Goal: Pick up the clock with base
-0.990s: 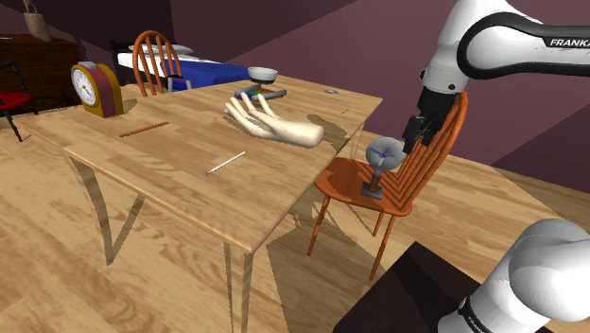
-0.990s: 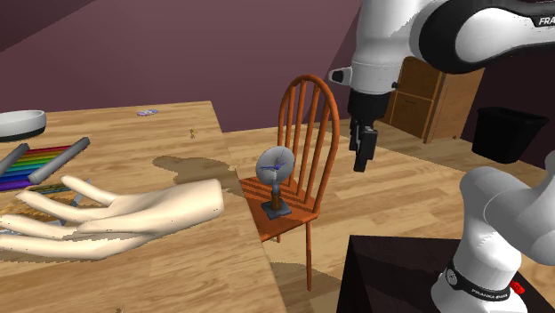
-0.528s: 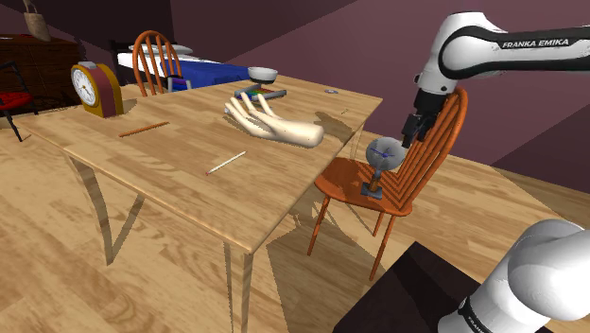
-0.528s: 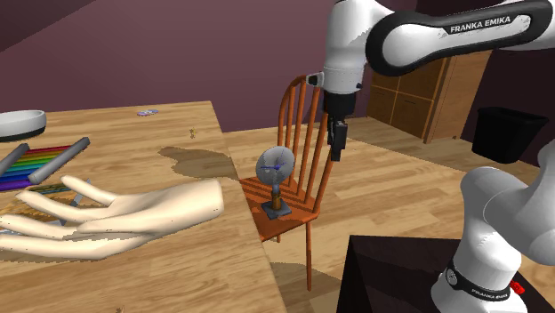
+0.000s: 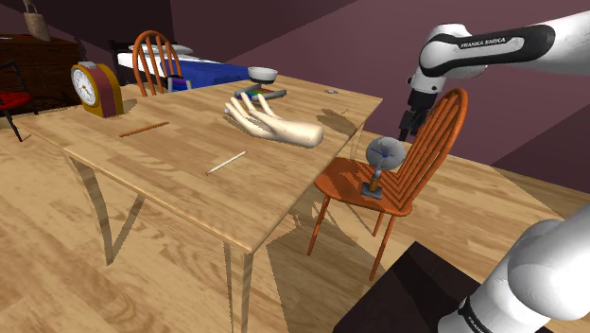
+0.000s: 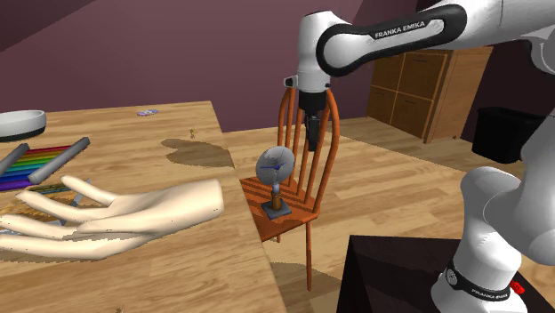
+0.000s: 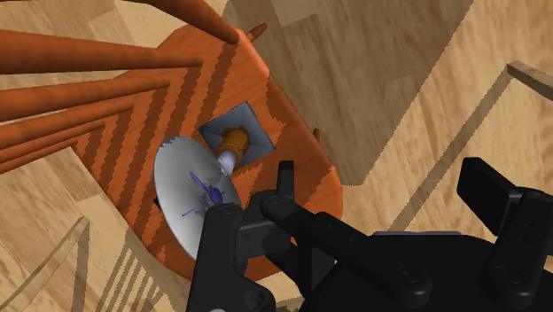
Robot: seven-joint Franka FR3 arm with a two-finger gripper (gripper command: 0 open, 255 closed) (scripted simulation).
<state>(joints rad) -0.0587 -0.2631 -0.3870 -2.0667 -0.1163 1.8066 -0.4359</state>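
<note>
Hanging wide open and empty by the chair's backrest, the end effector has the clock w/ base below it, offset toward the bench, stem upright, mid-seat on the chair.

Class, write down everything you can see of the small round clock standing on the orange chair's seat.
The small round clock has a pale grey disc face with thin blue hands. A short amber stem joins the disc to a flat square grey base. It stands upright near the middle of the orange-brown wooden chair's seat, in front of the back spindles. Only the base touches the seat. The black gripper hangs open above the clock, not touching it.
</note>
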